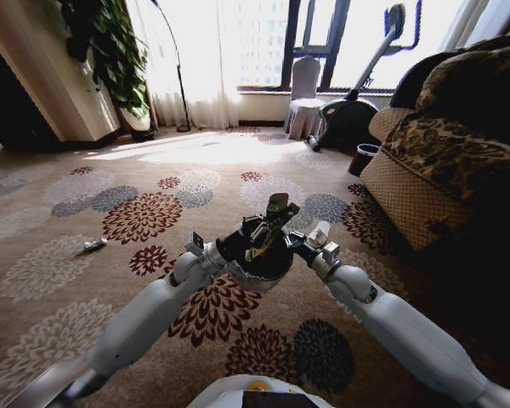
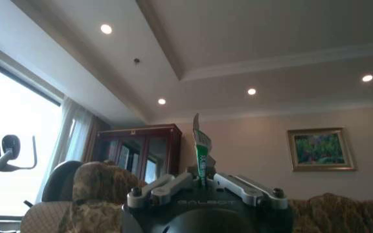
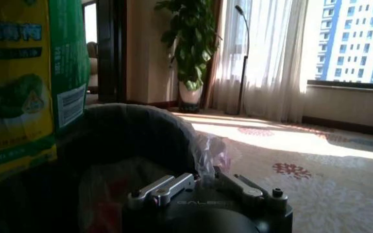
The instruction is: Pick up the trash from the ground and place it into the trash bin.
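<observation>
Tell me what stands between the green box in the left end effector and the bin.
Nothing visible does. The left end effector holds the green box upright, right above the small round black trash bin with its clear liner, which the right end effector grips at the rim.

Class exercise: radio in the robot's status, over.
Left gripper shut on green box, above trash bin. Right gripper at bin rim. Small litter on carpet. Nothing blocking.

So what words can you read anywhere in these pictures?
"GALBOT": embossed on the black body of the left claw.
"GALBOT": same on the right claw.
Green-and-yellow cardboard box: printed characters and a barcode, too blurred to read.
</observation>
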Available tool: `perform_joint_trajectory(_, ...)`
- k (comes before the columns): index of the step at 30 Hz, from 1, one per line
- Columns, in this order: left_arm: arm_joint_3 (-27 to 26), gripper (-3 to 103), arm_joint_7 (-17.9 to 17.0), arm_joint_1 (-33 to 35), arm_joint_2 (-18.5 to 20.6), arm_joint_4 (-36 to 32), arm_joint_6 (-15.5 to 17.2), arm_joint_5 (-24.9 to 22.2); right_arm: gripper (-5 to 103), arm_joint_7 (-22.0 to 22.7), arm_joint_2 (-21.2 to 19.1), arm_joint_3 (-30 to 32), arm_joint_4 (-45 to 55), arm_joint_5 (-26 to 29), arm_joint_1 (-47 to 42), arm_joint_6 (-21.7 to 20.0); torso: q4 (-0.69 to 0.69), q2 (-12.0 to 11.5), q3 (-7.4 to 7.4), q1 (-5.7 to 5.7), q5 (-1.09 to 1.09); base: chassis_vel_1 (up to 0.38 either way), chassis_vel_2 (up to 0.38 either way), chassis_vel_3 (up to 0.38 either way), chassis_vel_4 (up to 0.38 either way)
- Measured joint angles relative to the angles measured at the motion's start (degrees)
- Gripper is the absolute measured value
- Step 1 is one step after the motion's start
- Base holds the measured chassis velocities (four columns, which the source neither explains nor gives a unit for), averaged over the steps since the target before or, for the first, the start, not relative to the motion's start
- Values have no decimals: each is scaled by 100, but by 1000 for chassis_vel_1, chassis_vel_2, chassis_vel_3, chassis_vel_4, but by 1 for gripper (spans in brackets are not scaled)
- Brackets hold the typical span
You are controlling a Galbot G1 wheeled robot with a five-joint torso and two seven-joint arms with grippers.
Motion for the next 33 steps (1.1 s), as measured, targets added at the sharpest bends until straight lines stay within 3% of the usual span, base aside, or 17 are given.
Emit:
perform_joint_trajectory(10, 572, 0, 137, -341, -384, 1098, -413, 916, 0, 9, -80, 140, 175, 0, -257, 54, 0, 0, 0, 0, -2, 0, 0, 0, 0)
perform_joint_trajectory(15, 588, 0, 151, -351, -403, 1126, -455, 1061, 0, 9, -119, 202, 193, -1, -325, 61, -1, 0, 0, 0, 0, 0, 0, 0, 0)
perform_joint_trajectory(16, 539, 10, 149, -344, -333, 1031, -413, 1118, 0, 7, -146, 234, 193, -1, -343, 74, -1, 0, 0, 0, -1, 0, 0, 0, 0)
perform_joint_trajectory(18, 491, 10, 148, -328, -266, 938, -349, 1173, 0, 3, -169, 265, 194, 0, -357, 86, 0, 0, 0, 0, 0, 0, 0, 0, 0)
perform_joint_trajectory(24, 268, 37, 6, -95, 178, 565, -120, 1517, 0, -2, -217, 400, 73, -13, -383, 142, 1, 0, 0, -1, -1, 0, 0, 0, 0)
perform_joint_trajectory(26, 252, 37, -6, -73, 203, 546, -113, 1527, 0, -2, -216, 403, 61, -17, -379, 144, 1, 0, 0, -1, -2, 0, 0, 0, 0)
perform_joint_trajectory(28, 135, 54, -48, 63, 311, 455, -101, 1549, 0, -1, -211, 423, 3, -61, -350, 161, 0, 0, 0, -1, -1, 0, 0, 0, 0)
perform_joint_trajectory(30, 110, 54, -52, 89, 329, 440, -101, 1548, 0, -2, -211, 427, -3, -68, -343, 165, 0, 0, 0, -1, -1, 0, 0, 0, 0)
perform_joint_trajectory(32, -16, 65, -53, 213, 384, 382, -103, 1544, 0, -3, -227, 428, -16, -76, -316, 167, 1, 0, 0, -1, -1, 0, 0, 0, 0)
perform_joint_trajectory(33, -16, 65, -53, 213, 384, 382, -103, 1544, 0, -3, -227, 428, -16, -76, -316, 167, 1, 0, 0, -1, -1, 0, 0, 0, 0)
